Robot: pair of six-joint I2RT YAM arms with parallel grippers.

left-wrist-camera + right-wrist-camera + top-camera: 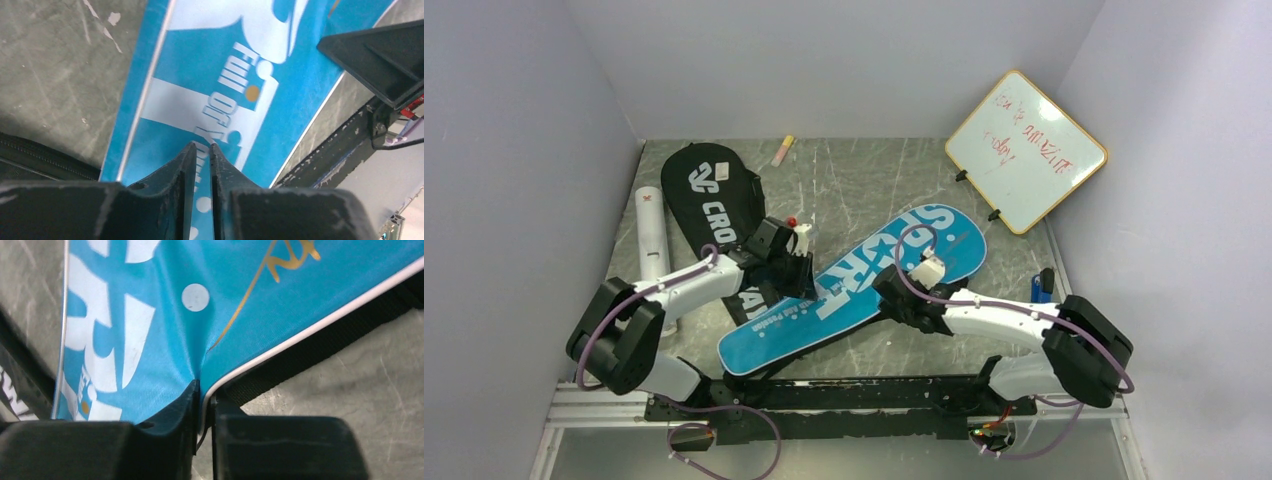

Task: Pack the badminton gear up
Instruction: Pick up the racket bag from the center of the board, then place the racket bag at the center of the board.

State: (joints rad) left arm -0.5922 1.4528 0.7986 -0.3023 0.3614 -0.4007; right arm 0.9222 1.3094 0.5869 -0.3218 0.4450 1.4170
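The blue "SPORT" racket cover (854, 285) lies diagonally across the middle of the table. My left gripper (799, 272) is over its upper long edge. In the left wrist view the left gripper (202, 146) is nearly shut above the flat blue cover (235, 60). My right gripper (894, 297) is at the cover's lower long edge. The right wrist view shows the right gripper (205, 390) shut on the white-piped rim of the blue cover (165, 340). The black "CROSSWAY" cover (714, 195) lies behind the left arm. A white cardboard tube (652, 240) lies at far left.
A wood-framed whiteboard (1027, 150) leans in the back right corner. A small pink-yellow marker (782, 150) lies at the back edge. A small blue object (1044, 285) sits by the right wall. The black mounting rail (844, 390) runs along the near edge.
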